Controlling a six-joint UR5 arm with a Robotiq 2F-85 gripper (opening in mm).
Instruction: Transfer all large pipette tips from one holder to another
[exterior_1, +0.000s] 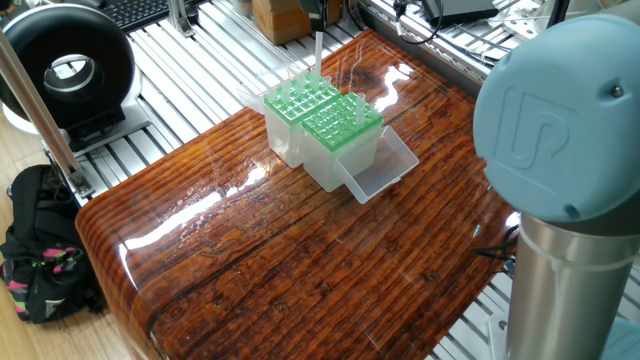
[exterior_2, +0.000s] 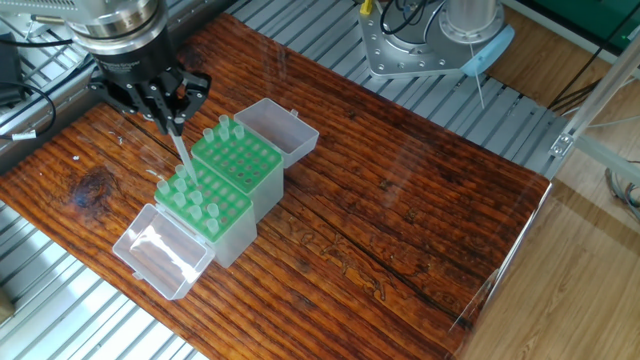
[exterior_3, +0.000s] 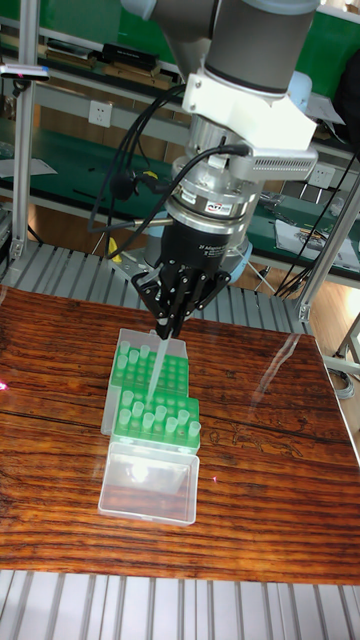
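Two green-topped holders stand side by side: one (exterior_2: 243, 158) carries a few large pipette tips (exterior_2: 222, 129) at its far edge, the other (exterior_2: 222, 215) holds several tips (exterior_2: 193, 203). My gripper (exterior_2: 167, 112) hangs just above them, shut on one translucent tip (exterior_2: 180, 150) that points down and slightly tilted. The tip's lower end hovers near where the two holders meet. The tall fixed view shows the gripper (exterior_3: 165, 328) and the held tip (exterior_3: 156, 362) over the holders (exterior_3: 150, 370). In one fixed view the tip (exterior_1: 318, 52) stands above the holders (exterior_1: 322, 112).
Each holder's clear lid lies open on the wooden table (exterior_2: 380, 220): one (exterior_2: 283, 130) toward the far side, one (exterior_2: 160, 252) at the near side. Aluminium rails (exterior_2: 60, 290) frame the table. One of the arm's joints and a link fill the right of one fixed view.
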